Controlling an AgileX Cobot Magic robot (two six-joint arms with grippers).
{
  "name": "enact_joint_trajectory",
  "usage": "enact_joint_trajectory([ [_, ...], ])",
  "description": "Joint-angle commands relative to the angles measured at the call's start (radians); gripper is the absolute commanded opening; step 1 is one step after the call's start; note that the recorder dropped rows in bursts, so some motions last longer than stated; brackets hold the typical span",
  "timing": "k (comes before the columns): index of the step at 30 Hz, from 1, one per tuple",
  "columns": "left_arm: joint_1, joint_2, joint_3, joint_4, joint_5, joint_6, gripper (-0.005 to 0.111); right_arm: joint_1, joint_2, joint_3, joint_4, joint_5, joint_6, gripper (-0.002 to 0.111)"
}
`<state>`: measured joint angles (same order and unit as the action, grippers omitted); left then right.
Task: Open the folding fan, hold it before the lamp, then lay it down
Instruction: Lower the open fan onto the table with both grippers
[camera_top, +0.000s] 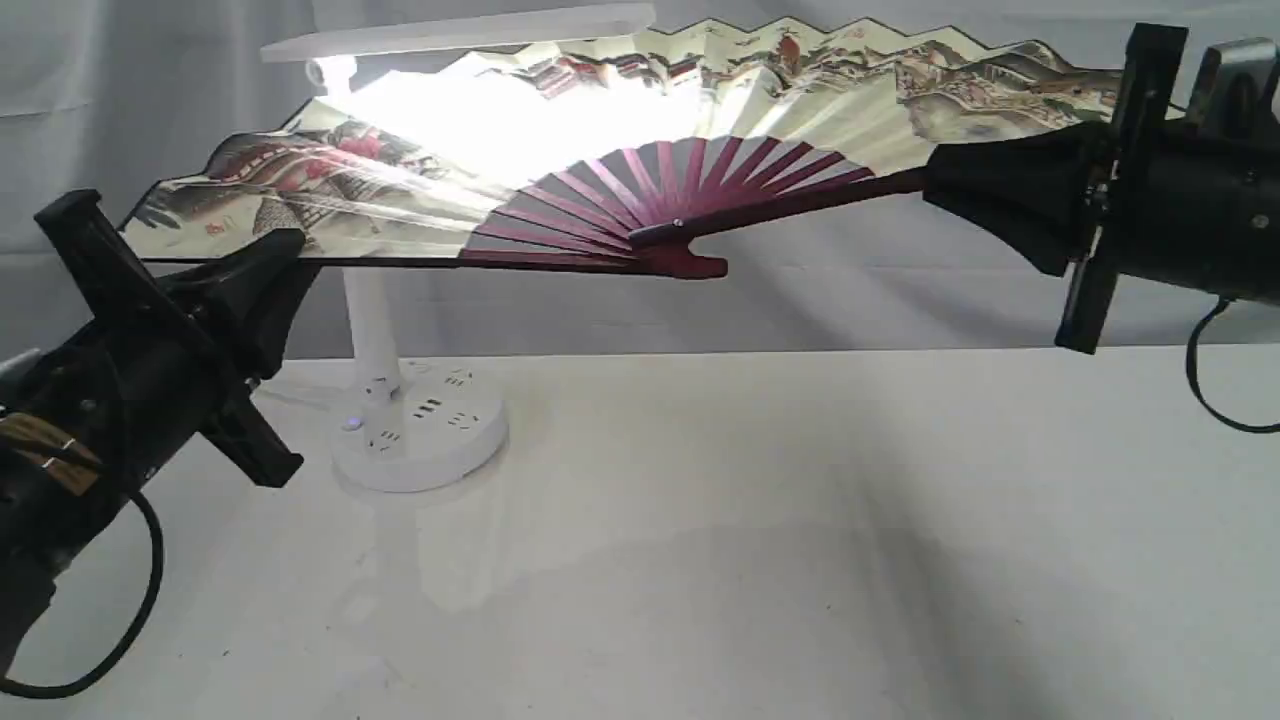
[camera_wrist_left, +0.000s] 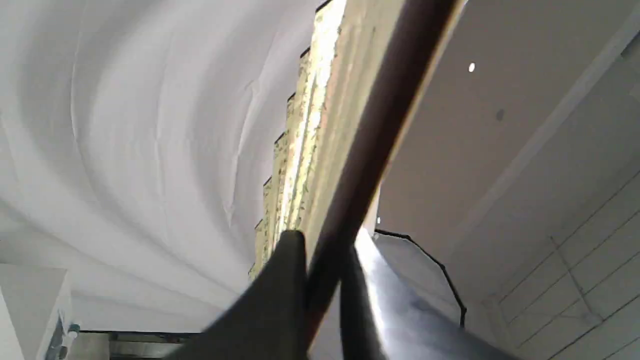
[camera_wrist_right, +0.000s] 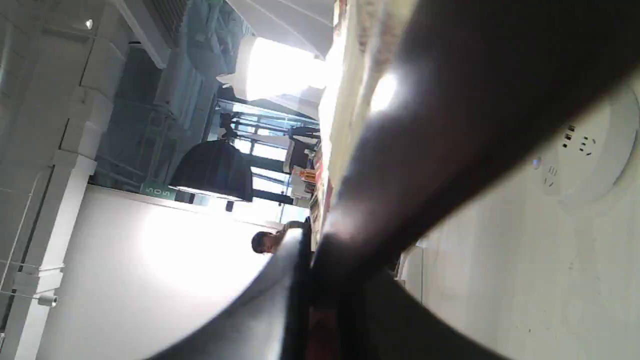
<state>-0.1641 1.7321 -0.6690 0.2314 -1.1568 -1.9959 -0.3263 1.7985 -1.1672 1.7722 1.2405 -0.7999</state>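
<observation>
The folding fan (camera_top: 640, 130) is spread wide in the air, its painted cream leaf and maroon ribs facing the exterior camera. It hangs in front of the white lamp (camera_top: 400, 420), whose lit bar (camera_top: 460, 40) glows through the paper. My left gripper (camera_top: 285, 250) is shut on the fan's left guard near its outer end. My right gripper (camera_top: 935, 180) is shut on the right guard. The left wrist view shows the dark guard (camera_wrist_left: 370, 140) clamped between the fingers (camera_wrist_left: 285, 280). The right wrist view shows the guard (camera_wrist_right: 450, 110) close up and blurred.
The lamp's round base (camera_top: 420, 430) with sockets stands on the white table (camera_top: 760, 540) at the left rear, and also shows in the right wrist view (camera_wrist_right: 590, 150). A white cloth backdrop (camera_top: 150, 100) hangs behind. Black cables trail from both arms.
</observation>
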Motion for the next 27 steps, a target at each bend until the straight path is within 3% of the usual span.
enact_joint_trajectory([
  [1,0.026,-0.02,-0.005,-0.189,-0.064,-0.044,0.0,-0.02,-0.004,0.002,-0.028,-0.064,-0.037,0.0],
  [7,0.026,-0.02,-0.005,-0.127,-0.057,-0.04,0.0,-0.022,-0.004,0.002,-0.06,-0.071,-0.032,0.0],
  [12,0.026,-0.02,-0.001,-0.04,0.054,-0.016,0.0,-0.026,-0.004,0.044,-0.088,-0.133,-0.007,0.0],
  [20,0.023,-0.02,0.017,-0.008,0.065,0.025,0.0,-0.03,-0.002,0.1,-0.09,-0.164,-0.051,0.0],
  [27,-0.054,-0.004,0.017,-0.06,0.074,0.063,0.0,-0.124,-0.002,0.172,-0.141,-0.157,-0.066,0.0],
])
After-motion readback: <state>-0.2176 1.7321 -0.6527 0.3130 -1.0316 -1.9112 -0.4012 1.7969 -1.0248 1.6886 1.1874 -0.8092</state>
